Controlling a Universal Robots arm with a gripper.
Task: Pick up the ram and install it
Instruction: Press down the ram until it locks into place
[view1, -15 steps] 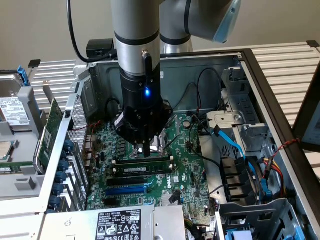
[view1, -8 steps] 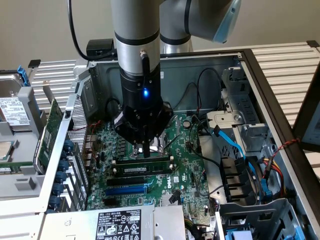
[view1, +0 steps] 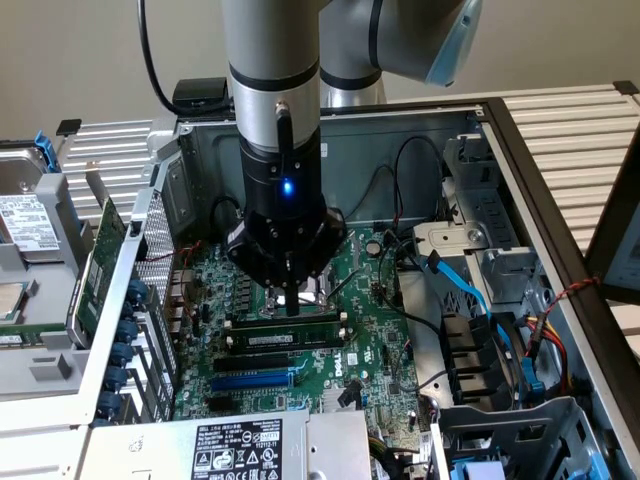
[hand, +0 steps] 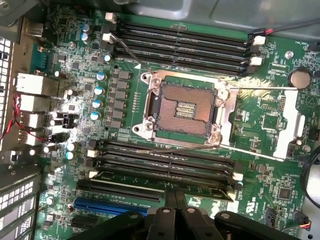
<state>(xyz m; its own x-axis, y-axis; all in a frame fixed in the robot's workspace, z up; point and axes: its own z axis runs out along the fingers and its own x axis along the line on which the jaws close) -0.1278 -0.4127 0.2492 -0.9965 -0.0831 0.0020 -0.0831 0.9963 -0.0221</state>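
One ram (view1: 285, 327) seated under one gripper (view1: 289, 308).

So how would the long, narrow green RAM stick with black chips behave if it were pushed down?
Probably stiff: the ram stands on edge, dead straight, above the green motherboard. It is likely light, being so thin. I'd guess it is fragile under a sideways push. The shut gripper sits by its narrow top edge.

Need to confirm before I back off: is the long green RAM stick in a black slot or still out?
In. The long green RAM stick stands edge-up in a black slot, under the shut gripper. Fully latched: cannot tell.
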